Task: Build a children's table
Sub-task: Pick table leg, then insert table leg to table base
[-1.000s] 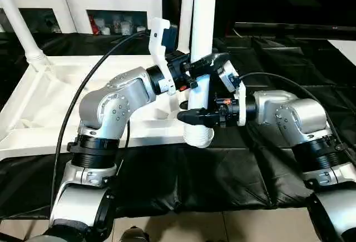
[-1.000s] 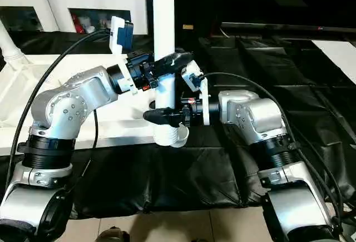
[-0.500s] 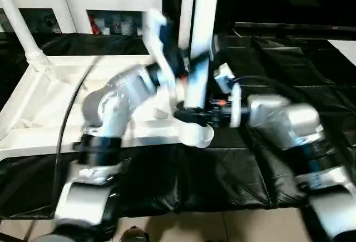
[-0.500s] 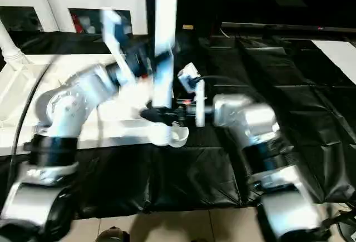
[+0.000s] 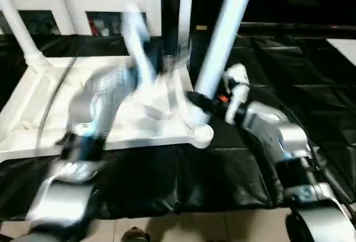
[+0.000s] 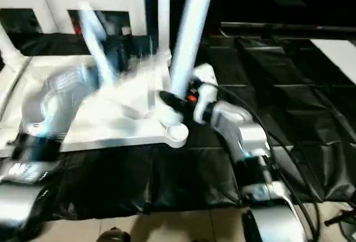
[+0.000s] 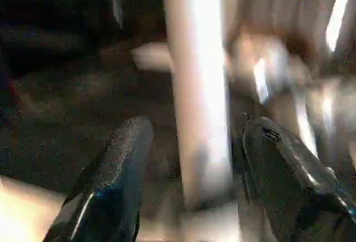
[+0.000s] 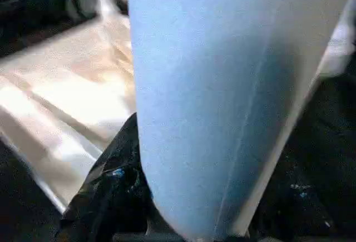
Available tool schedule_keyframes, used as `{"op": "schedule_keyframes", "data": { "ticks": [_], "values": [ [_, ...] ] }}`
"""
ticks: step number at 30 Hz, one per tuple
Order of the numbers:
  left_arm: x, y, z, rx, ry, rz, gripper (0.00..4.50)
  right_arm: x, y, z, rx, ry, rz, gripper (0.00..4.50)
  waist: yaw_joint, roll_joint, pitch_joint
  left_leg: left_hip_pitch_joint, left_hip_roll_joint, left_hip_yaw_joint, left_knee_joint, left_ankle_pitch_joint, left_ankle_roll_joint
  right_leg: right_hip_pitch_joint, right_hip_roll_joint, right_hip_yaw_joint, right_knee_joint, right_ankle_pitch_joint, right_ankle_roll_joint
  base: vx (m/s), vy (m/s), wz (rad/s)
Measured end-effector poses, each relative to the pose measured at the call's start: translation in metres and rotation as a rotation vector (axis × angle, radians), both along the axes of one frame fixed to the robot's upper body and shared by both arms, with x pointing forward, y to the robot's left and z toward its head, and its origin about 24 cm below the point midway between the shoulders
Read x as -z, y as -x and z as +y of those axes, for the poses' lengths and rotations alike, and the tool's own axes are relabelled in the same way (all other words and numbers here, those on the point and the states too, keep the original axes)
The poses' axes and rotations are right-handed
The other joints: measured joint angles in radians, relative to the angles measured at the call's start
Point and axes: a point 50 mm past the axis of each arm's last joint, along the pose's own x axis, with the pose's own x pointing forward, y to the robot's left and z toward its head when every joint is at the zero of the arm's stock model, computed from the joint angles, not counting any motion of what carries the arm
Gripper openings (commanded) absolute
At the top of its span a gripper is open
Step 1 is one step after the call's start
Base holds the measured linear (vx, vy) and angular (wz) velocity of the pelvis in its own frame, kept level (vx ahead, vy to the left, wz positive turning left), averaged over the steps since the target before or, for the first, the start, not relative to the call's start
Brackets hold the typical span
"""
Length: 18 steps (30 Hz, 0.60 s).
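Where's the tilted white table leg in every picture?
Left eye: the leg leans right, upper middle.
Right eye: upper middle, same lean.
Right wrist: big and close, centre.
Left wrist: blurry white tube inside the left claw, probably it.
Shared landmark: the tabletop's rounded near corner under the leg.

We count one table top, three legs, two grippers, one cabinet.
One white ribbed table top [image 5: 33, 114]. Three white tube legs: one corner leg [image 5: 19, 28], one upright leg [image 5: 186, 8], one tilted leg [image 5: 225, 36]. Two silver arms, so two grippers: one left gripper [image 7: 197, 128], where we count two black fingers [image 7: 119, 164], and one right gripper [image 5: 199, 100]. One white glass-doored cabinet [image 5: 72, 0] at the back. One black cloth [image 5: 222, 169] under it all.
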Motion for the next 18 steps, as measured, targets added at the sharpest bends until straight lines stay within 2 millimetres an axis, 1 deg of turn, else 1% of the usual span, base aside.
{"op": "schedule_keyframes", "data": {
  "ticks": [2,3,7,8,9,11,13,14,16,18],
  "values": [
    [0.023,0.006,0.009,0.089,-0.146,0.043,3.02,0.004,0.001,-0.004,0.02,0.016,0.009,1.89,-0.002,0.005,-0.001,0.0,0.0,0.0,0.0,0.0,0.0,0.0,0.0,0.0,0.0,0.0,0.0,0.0,0.0,0.0],
    [0.03,0.008,0.012,0.111,-0.188,0.058,3.02,0.005,0.002,-0.005,0.028,0.018,0.012,1.89,-0.002,0.006,-0.001,0.0,0.0,0.0,0.0,0.0,0.0,0.0,0.0,0.0,0.0,0.0,0.0,0.0,0.0,0.0],
    [0.046,0.01,0.019,0.17,-0.295,0.073,3.02,0.008,0.004,-0.005,0.028,0.021,0.009,1.89,-0.003,0.014,-0.002,0.001,0.0,0.0,0.0,0.0,0.0,0.0,0.0,0.0,0.001,0.001,-0.001,0.0,0.0,0.0],
    [0.051,0.01,0.022,0.178,-0.33,0.075,2.74,0.007,0.005,-0.003,0.02,0.022,0.004,1.89,-0.003,0.016,-0.002,0.002,0.0,0.0,0.0,0.0,0.0,0.0,0.0,0.0,0.001,0.001,-0.001,0.0,0.0,0.0],
    [0.056,0.009,0.024,0.179,-0.354,0.076,2.67,0.007,0.006,-0.002,0.014,0.024,0.001,1.89,-0.003,0.017,-0.002,0.002,0.0,0.0,0.0,0.0,0.0,0.0,0.0,0.0,0.001,0.0,-0.001,0.0,0.0,0.0],
    [0.065,0.007,0.029,0.164,-0.387,0.089,2.67,0.007,0.007,-0.001,0.007,0.023,-0.001,1.89,-0.003,0.019,-0.002,0.002,0.0,0.0,0.0,0.0,0.0,0.0,0.0,0.0,0.001,-0.001,0.001,0.0,0.0,0.0],
    [0.071,0.005,0.033,0.143,-0.392,0.106,2.47,0.008,0.008,-0.001,0.004,0.022,-0.002,1.89,-0.002,0.02,-0.001,0.002,0.0,0.0,0.0,0.0,0.0,0.0,0.0,0.0,0.001,-0.001,0.001,0.0,0.0,0.0],
    [0.073,0.004,0.035,0.135,-0.391,0.114,2.23,0.008,0.008,-0.001,0.0,0.021,-0.002,1.89,-0.001,0.02,-0.001,0.002,0.0,0.0,0.0,0.0,0.0,0.0,0.0,0.0,0.001,-0.001,0.001,0.0,0.0,0.0],
    [0.073,0.003,0.035,0.134,-0.397,0.11,2.26,0.008,0.009,0.0,-0.005,0.022,-0.003,1.89,0.0,0.021,-0.001,0.002,0.0,0.0,0.0,0.0,0.0,0.0,0.0,0.0,0.001,0.0,0.001,0.0,0.0,0.0],
    [0.075,0.002,0.038,0.128,-0.398,0.119,2.18,0.008,0.011,0.001,-0.014,0.023,-0.007,1.89,0.0,0.022,-0.002,0.002,0.0,0.0,0.0,0.0,0.0,0.001,0.0,0.0,0.001,0.001,-0.002,0.0,0.0,0.0]
  ]
}}
